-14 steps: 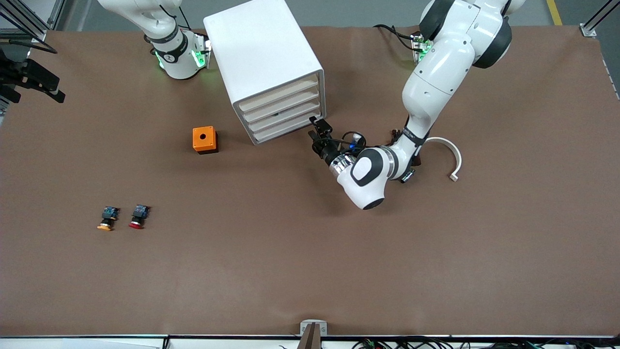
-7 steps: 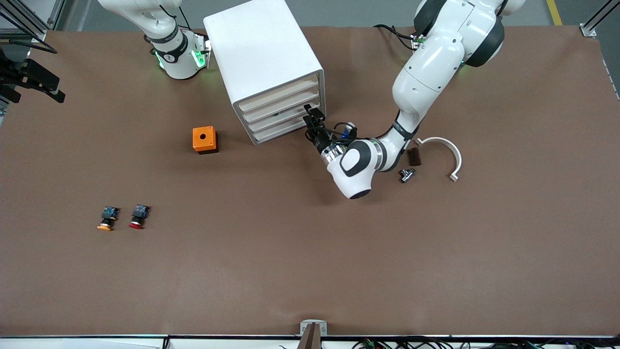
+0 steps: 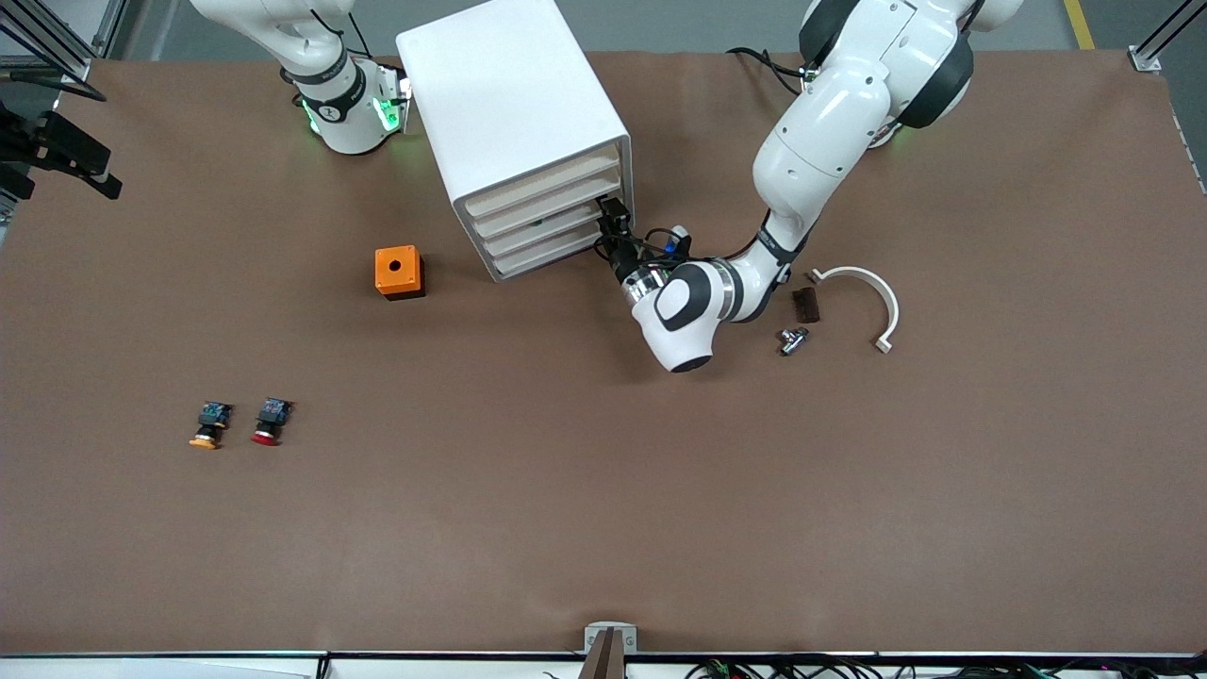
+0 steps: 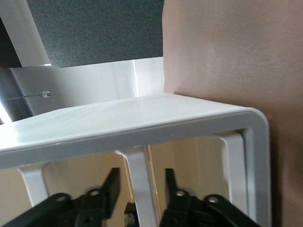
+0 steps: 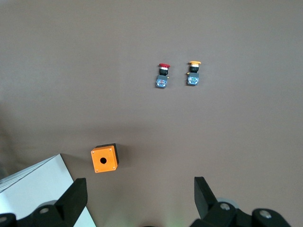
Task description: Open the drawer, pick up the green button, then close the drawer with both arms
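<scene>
The left gripper (image 3: 609,219), fingers partly spread astride a drawer (image 3: 547,226) front at the cabinet (image 3: 514,113), grips nothing visible; judged light, rigid and slick, that drawer wants a pinch at its front edge, while the right gripper (image 5: 137,198) waits open above.

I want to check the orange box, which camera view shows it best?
The front view: the orange box shows whole, beside the cabinet. The right wrist view also shows it whole, from overhead. The left wrist view misses it.
</scene>
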Robot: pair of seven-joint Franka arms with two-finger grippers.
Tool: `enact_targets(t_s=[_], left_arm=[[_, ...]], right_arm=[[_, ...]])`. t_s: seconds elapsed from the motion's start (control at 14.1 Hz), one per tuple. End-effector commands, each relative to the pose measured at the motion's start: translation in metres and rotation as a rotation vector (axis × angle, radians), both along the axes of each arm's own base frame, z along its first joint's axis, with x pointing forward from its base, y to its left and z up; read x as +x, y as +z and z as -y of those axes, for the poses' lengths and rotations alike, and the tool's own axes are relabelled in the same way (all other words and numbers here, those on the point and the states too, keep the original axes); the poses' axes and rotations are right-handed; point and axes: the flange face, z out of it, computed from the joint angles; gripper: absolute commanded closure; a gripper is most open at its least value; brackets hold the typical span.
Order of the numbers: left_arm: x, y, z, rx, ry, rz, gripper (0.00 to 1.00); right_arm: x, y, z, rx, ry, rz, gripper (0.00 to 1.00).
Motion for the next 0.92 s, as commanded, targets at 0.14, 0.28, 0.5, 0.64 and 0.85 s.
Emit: enact_targets(t_s=[0.14, 0.28, 0.5, 0.64, 0.85], left_arm=[[-0.009, 0.005, 0.004, 0.008, -0.028, -0.034, 0.83], [-0.004, 0.005, 0.001, 0.011, -0.019, -0.032, 0.87], [0.007, 0.006, -0.006, 0.011, 0.002, -0.028, 0.89], [0.02, 0.007, -0.015, 0.007, 0.031, -0.027, 0.89], [0.036, 0.008, -0.029, 0.007, 0.067, -0.025, 0.89]], right_arm=[[0.015, -0.005, -0.002, -0.005, -0.012, -0.01, 0.0], [0.044, -0.049, -0.004, -0.025, -0.002, -0.088, 0.0], [0.073, -0.093, 0.005, -0.033, -0.018, -0.154, 0.0], [0.086, -0.118, 0.015, -0.033, -0.034, -0.185, 0.0], [0.091, -0.131, 0.011, -0.029, -0.04, -0.208, 0.0]])
